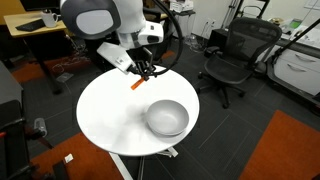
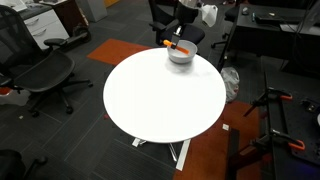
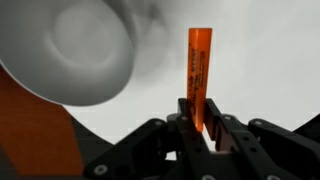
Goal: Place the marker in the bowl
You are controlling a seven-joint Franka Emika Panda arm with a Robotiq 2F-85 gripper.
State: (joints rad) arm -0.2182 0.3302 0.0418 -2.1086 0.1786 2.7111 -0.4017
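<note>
My gripper (image 1: 144, 72) is shut on the orange marker (image 1: 137, 84) and holds it well above the round white table (image 1: 108, 112), apart from the light grey-white bowl (image 1: 167, 118). In the wrist view the marker (image 3: 198, 68) stands out from between the jaws (image 3: 200, 125), with the empty bowl (image 3: 78, 48) at the upper left. In an exterior view the marker (image 2: 172, 44) and gripper (image 2: 178, 37) appear close by the bowl (image 2: 181, 55) at the table's far edge (image 2: 160, 100).
Black office chairs (image 1: 232, 55) (image 2: 45, 72) stand around the table. An orange carpet patch (image 1: 285, 150) lies on the floor. Desks (image 1: 35, 25) line the back, and a tripod-like stand (image 2: 275, 110) is to one side.
</note>
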